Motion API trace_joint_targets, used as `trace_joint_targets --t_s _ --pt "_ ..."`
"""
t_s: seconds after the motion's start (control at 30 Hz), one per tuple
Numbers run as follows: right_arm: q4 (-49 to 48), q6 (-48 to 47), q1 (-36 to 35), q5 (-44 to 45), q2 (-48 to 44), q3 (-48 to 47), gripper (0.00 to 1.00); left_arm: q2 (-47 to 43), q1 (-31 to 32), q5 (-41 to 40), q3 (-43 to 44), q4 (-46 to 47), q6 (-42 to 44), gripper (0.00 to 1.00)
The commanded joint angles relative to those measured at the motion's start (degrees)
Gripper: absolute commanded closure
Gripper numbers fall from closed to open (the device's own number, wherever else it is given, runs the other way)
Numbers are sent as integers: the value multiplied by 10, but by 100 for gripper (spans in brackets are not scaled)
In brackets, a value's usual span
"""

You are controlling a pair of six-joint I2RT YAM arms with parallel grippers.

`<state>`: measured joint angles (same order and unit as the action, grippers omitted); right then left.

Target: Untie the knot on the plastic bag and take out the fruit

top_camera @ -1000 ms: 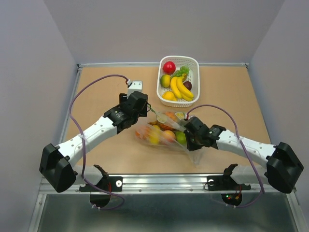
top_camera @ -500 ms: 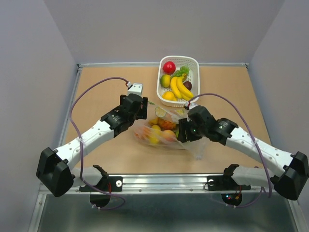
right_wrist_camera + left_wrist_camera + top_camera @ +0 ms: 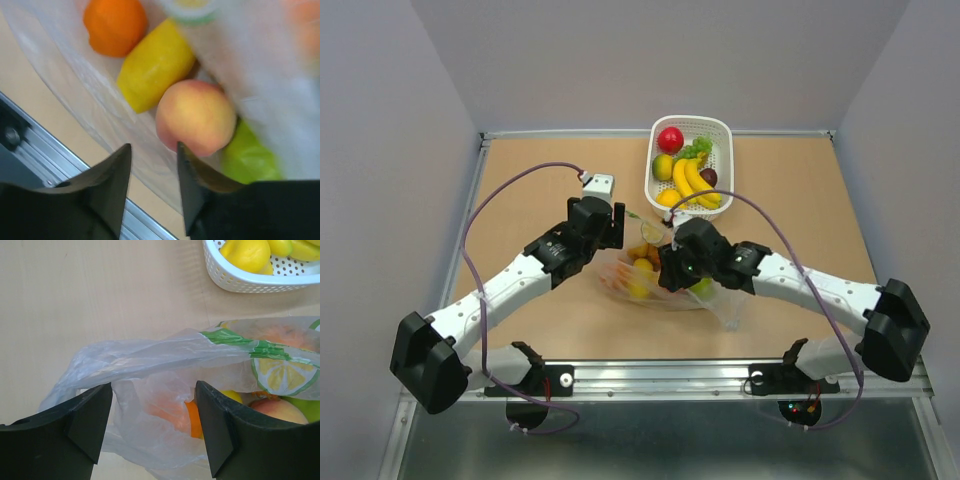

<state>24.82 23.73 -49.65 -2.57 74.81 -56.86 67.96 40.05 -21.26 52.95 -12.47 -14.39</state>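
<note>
The clear plastic bag with citrus-slice prints lies at the table's middle, fruit inside. My left gripper stands open at its upper left end. In the left wrist view the left gripper has loose bag film between its jaws, unclamped, with an orange showing through. My right gripper hovers open over the bag's middle. In the right wrist view the right gripper stands just below a peach, beside a yellow oval fruit, an orange and a green fruit. I cannot make out the knot.
A white slotted basket with bananas, a red apple and other fruit stands just behind the bag; its rim shows in the left wrist view. A metal rail runs along the table's near edge.
My right gripper has opened and moved left, from the bag's right end to over the fruit in the middle. The left gripper has stayed in place, still open.
</note>
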Motion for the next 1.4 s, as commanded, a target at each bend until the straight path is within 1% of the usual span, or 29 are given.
trace_joint_targets --t_s 0.0,0.1,0.2,0.27,0.37,0.43,0.47,0.5,0.53,0.6,0.67,0.7,0.77,0.8,0.9,1.0,1.07,1.13,1.2,1.27,1.37 --pt "-53 -11 -75 -2 42 27 60 -20 -2 -19 -4 17 6 22" --pt "-56 -17 -136 -30 63 26 66 -20 -2 -20 -3 16 7 22" --pt "-56 -17 -170 -58 90 29 69 -21 -2 -20 -3 16 7 22" --pt "-54 -17 -179 -60 102 30 70 -23 -2 -20 -4 16 7 22" --pt "-47 -18 -185 -39 84 27 69 -26 -2 -21 -6 17 6 22" --pt "-36 -18 -185 -20 66 18 65 -27 -2 -21 -6 16 7 22" --pt "-30 -18 -185 -7 57 6 60 -27 -2 -21 -6 16 6 22" --pt "-21 -18 -185 21 40 -3 48 -27 -2 -19 -6 17 7 22" --pt "-16 -18 -185 40 32 -10 43 -27 -2 -19 -6 17 6 22" --pt "-4 -18 -185 93 12 -30 36 -26 -2 -15 -6 17 6 22" --pt "2 -11 -185 136 4 -42 35 -27 -2 -15 -6 17 6 22" --pt "8 -2 -184 185 3 -44 34 -27 -2 -14 -6 17 7 22" --pt "14 12 -185 236 3 -46 34 -28 -2 -14 -6 17 8 22" --pt "16 20 -184 282 5 -43 34 -28 -2 -14 -6 17 8 22" --pt "22 66 -175 338 22 -40 34 -29 -2 -14 -7 18 7 22" --pt "22 87 -159 361 39 -33 34 -28 -2 -13 -7 18 8 22" --pt "21 98 -151 360 55 -29 30 -27 -2 -12 -7 18 9 22" --pt "18 101 -143 355 93 -29 27 -29 -2 -13 -7 18 8 22" --pt "15 102 -142 358 113 -28 25 -28 -2 -15 -7 18 8 22" --pt "4 105 -142 360 131 -24 19 -29 -2 -14 -7 18 8 22" --pt "-20 106 -136 349 162 -14 14 -29 -2 -14 -7 18 9 22"
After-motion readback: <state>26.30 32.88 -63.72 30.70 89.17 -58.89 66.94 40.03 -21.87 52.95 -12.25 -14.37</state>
